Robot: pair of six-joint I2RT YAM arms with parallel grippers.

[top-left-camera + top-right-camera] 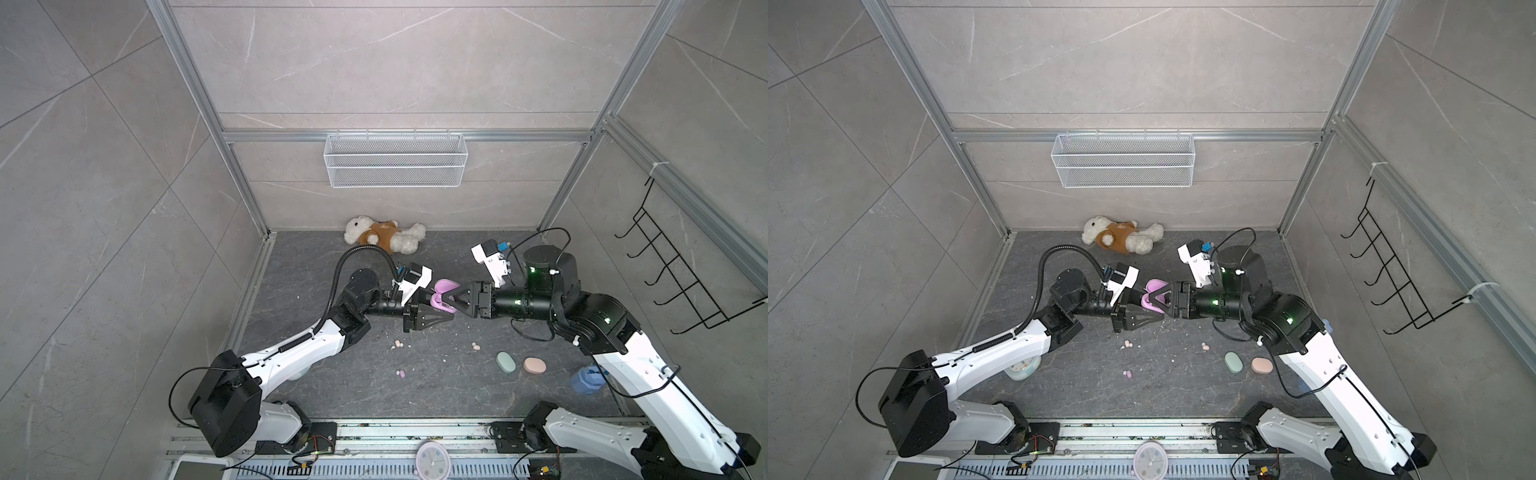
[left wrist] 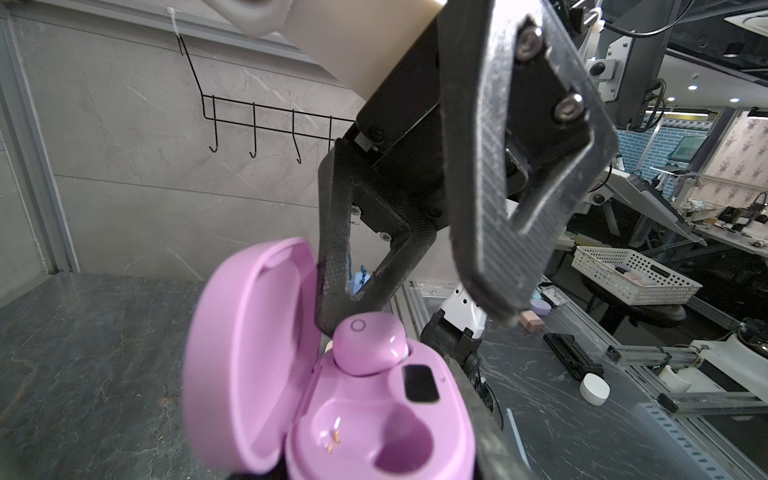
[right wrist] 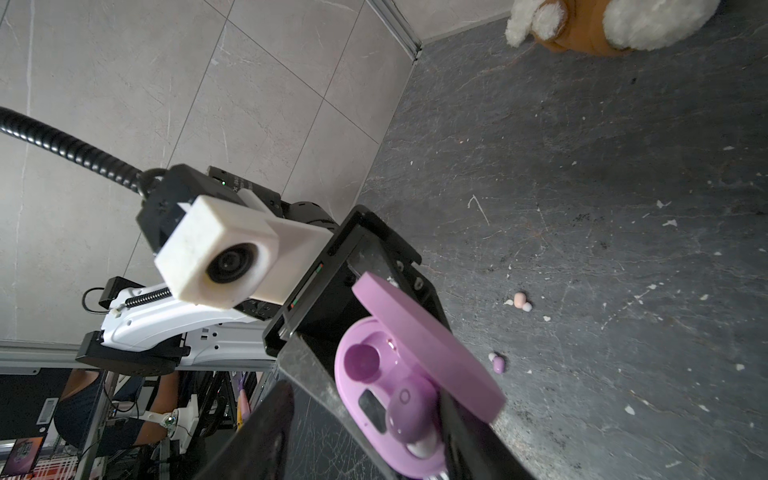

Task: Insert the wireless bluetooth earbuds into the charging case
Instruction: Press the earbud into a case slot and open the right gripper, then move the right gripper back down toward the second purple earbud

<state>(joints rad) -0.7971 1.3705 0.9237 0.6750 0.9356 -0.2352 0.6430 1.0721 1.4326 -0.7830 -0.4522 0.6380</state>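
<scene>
Holding the lilac case (image 1: pixel 445 286) up off the tabletop (image 1: pixel 415 395), lid open, in both top views: left hand (image 1: pixel 436 311) clamped on it, right hand (image 1: pixel 451 303) close against it.

Left wrist: right hand's jaws stand well apart, gripping nothing. Lilac earbud (image 2: pixel 368 347) perches tilted on its socket, apparently not seated. Risk: a finger brushing it on the way out flicks it free.

Right wrist: second socket (image 3: pixel 361 363) empty; other lilac bud (image 3: pixel 498 364) lies on the tabletop below. Case is tilted, so the loose bud may slide off.
</scene>
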